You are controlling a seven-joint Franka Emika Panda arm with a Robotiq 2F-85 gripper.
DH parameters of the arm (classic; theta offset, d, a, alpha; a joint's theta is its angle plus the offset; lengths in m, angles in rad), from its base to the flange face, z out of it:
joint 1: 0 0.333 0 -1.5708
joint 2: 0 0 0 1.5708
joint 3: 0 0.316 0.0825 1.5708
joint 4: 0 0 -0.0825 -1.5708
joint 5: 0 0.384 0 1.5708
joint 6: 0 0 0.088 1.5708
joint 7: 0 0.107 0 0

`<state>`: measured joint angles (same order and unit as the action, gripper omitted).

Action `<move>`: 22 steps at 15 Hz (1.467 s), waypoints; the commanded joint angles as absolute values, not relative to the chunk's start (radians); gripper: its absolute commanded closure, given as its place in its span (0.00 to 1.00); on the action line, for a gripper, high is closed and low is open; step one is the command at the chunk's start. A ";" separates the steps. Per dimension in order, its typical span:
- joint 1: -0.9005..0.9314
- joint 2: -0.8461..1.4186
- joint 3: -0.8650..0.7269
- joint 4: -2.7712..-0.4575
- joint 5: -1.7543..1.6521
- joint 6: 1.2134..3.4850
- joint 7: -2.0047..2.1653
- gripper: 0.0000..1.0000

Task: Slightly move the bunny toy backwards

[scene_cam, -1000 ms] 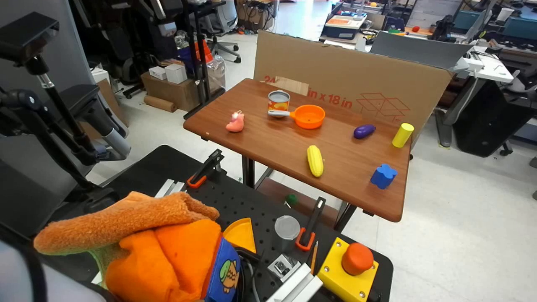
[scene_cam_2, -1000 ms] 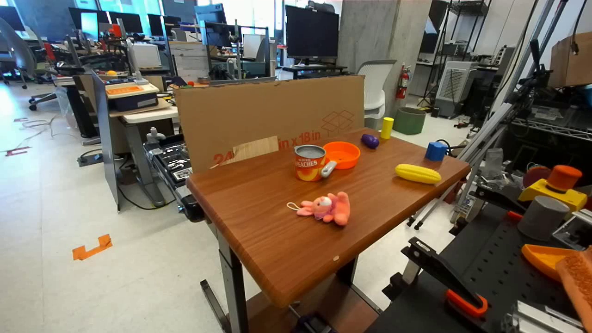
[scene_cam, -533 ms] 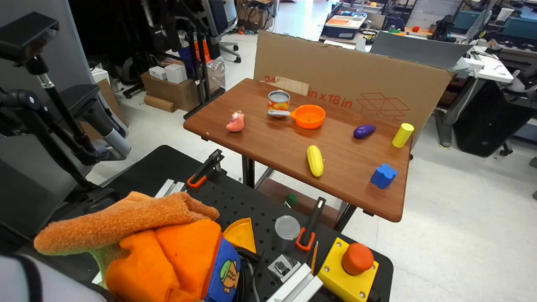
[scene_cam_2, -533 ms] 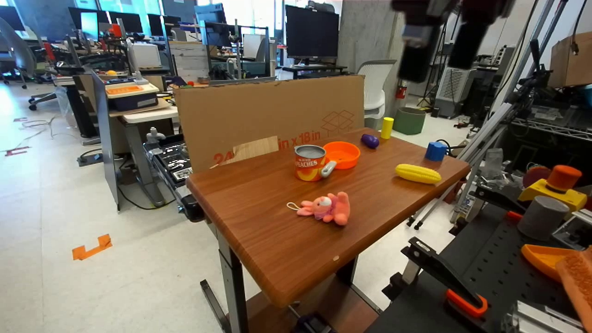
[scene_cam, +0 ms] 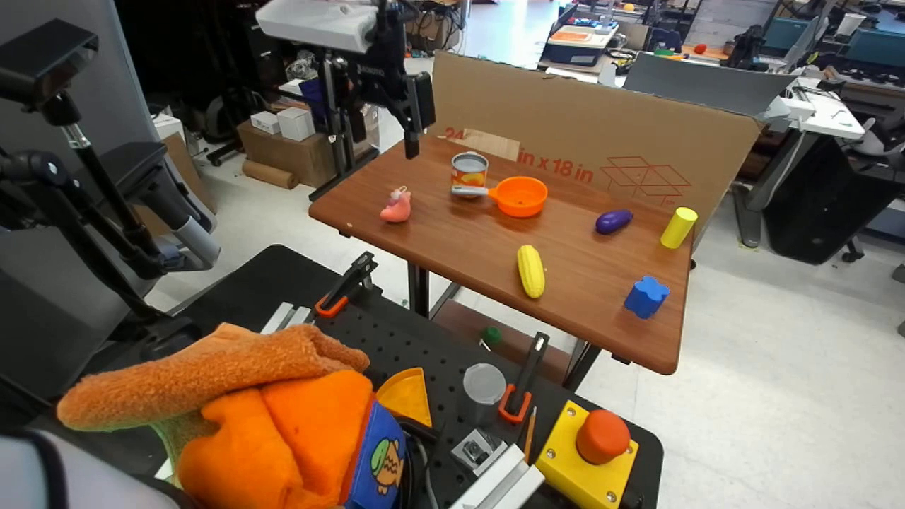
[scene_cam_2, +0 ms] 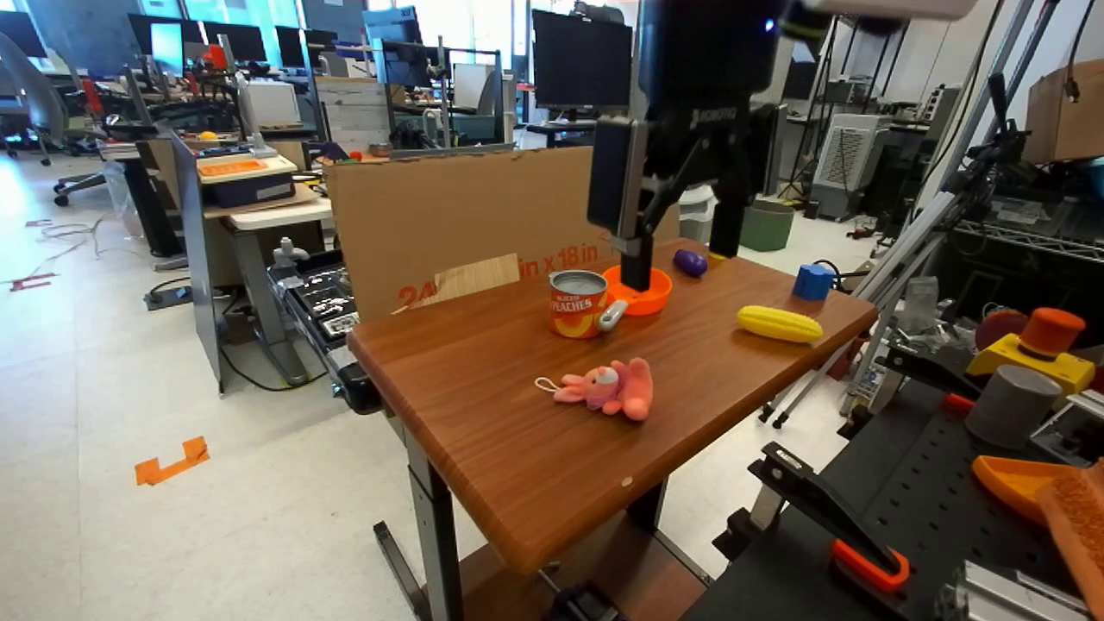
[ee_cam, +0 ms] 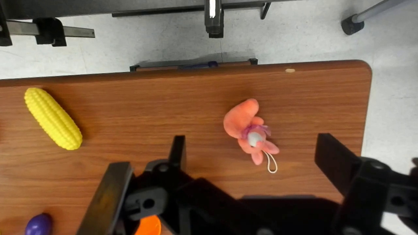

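Black robot gripper (ee_cam: 251,145) up above a brown wooden table (ee_cam: 130,107), with fingers wide apart. Down on the table top, a little soft pinky-orange bunny toy (ee_cam: 240,120) lying down, with a white patch on the face, a purple frill at the neck and a white string loop by the ears. In the wrist view, showing between the fingers. Resting near one long edge, toward one end of the table. Along the same edge, well apart from the bunny, a bumpy yellow corn cob (ee_cam: 53,119). In both exterior views, a round orange peach tin (scene_cam_2: 573,323) standing up, just beside a round orange toy pan (scene_cam: 521,201) with a gray handle; cannot tell if touching. Farther along, a shiny purple egg-shaped toy (scene_cam: 614,221) near a yellow cylinder (scene_cam: 679,227), and a blue flower-shaped block (scene_cam: 646,297) near a corner. Along the other long edge, a big brown cardboard sheet (scene_cam: 587,127) with red printing, standing up.
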<state>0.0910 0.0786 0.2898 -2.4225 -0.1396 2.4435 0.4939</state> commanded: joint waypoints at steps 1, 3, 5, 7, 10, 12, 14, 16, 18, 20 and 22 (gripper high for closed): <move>0.145 0.230 0.204 -2.321 -0.197 2.483 0.540 0.00; 0.175 0.294 0.163 -2.274 -0.198 2.481 0.546 0.00; 0.206 0.354 0.133 -2.232 -0.185 2.478 0.546 0.00; 0.233 0.405 0.111 -2.193 -0.173 2.471 0.542 0.00; 0.274 0.474 0.085 -2.146 -0.165 2.464 0.544 0.00; 0.297 0.511 0.073 -2.121 -0.161 2.464 0.545 0.00; 0.317 0.540 0.062 -2.101 -0.161 2.463 0.548 0.00; 0.333 0.557 0.052 -2.086 -0.159 2.461 0.550 0.28; 0.343 0.564 0.047 -2.079 -0.155 2.461 0.552 0.44; 0.345 0.551 0.054 -2.079 -0.141 2.455 0.549 0.58; 0.340 0.537 0.063 -2.079 -0.115 2.443 0.546 0.73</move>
